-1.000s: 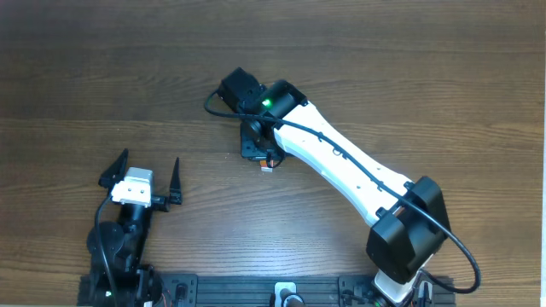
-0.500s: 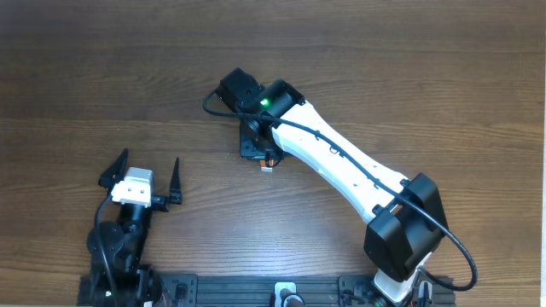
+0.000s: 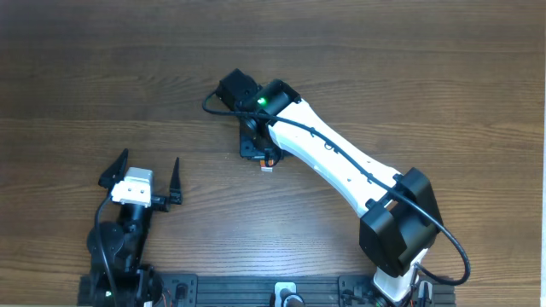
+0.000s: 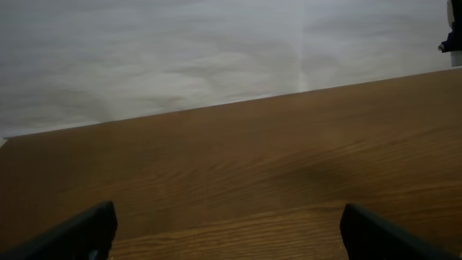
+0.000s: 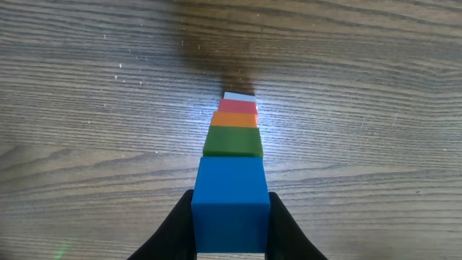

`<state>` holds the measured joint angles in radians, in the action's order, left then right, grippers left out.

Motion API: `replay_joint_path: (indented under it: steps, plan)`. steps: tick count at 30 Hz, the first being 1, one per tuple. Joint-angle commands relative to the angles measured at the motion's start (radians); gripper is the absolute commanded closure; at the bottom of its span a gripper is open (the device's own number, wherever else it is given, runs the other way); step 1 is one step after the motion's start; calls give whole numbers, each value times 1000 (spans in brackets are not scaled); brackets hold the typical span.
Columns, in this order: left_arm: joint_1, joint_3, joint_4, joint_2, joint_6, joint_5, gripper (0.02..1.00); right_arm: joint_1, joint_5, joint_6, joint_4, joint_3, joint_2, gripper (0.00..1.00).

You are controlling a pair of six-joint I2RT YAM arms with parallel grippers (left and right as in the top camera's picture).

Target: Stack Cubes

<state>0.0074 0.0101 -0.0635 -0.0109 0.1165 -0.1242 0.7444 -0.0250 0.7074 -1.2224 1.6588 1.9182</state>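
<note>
Only the right arm [image 3: 341,166] edged left; right jaws clamp the blue cube [image 5: 231,206] atop the stack [image 5: 233,141], left jaws apart.

Your top camera hangs high above the surface [image 3: 444,77] and looks straight down, with both arm bases along the near edge. Your left wrist camera sits low behind the left end effector [image 4: 227,217], by the near-left corner. It faces almost level across the wood to the far edge and a pale backdrop beyond. Your right wrist camera rides close behind the right end effector [image 5: 231,196] and tilts steeply down, so the blue cube [image 5: 229,217] and the cube stack [image 5: 234,119] beneath it loom large. With the top camera it shares the patch of surface around that stack, near the middle. The left wrist camera shares with the top camera the bare wood toward the far edge.
</note>
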Motion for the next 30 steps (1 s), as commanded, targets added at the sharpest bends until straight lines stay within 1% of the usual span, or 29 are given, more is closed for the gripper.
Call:
replay_joint_path:
  steps: [1, 3, 6, 8, 12, 16, 17, 19, 22, 26, 29, 30]
  plan:
    - [5, -5, -1, 8, 18, -14, 18, -7, -10, 10, 3, 15, 9, 932]
    - [5, -5, -1, 8, 18, -14, 18, -7, -10, 10, 3, 15, 10, 917]
    - [5, -4, -1, 8, 18, -14, 18, -7, -10, 10, 3, 15, 12, 805]
    - [5, -5, -1, 8, 18, -14, 18, -7, -10, 10, 3, 15, 14, 755]
    - [5, -4, -1, 8, 18, -14, 18, -7, -10, 10, 3, 15, 15, 737]
    - [5, -4, -1, 8, 18, -14, 18, -7, -10, 10, 4, 15, 15, 678]
    - [5, -4, -1, 8, 18, -14, 18, -7, -10, 10, 4, 15, 15, 645]
    - [5, -4, -1, 8, 18, -14, 18, -7, -10, 10, 5, 15, 15, 610]
    - [5, -4, -1, 8, 18, -14, 18, -7, -10, 10, 10, 15, 15, 581]
    - [5, -4, -1, 8, 18, -13, 18, -7, -10, 10, 11, 15, 15, 496]
    - [5, -4, -1, 8, 18, -14, 18, -7, -11, 10, 17, 15, 15, 345]
    - [5, -5, -1, 8, 18, -13, 18, -8, -23, 10, 29, 15, 14, 163]
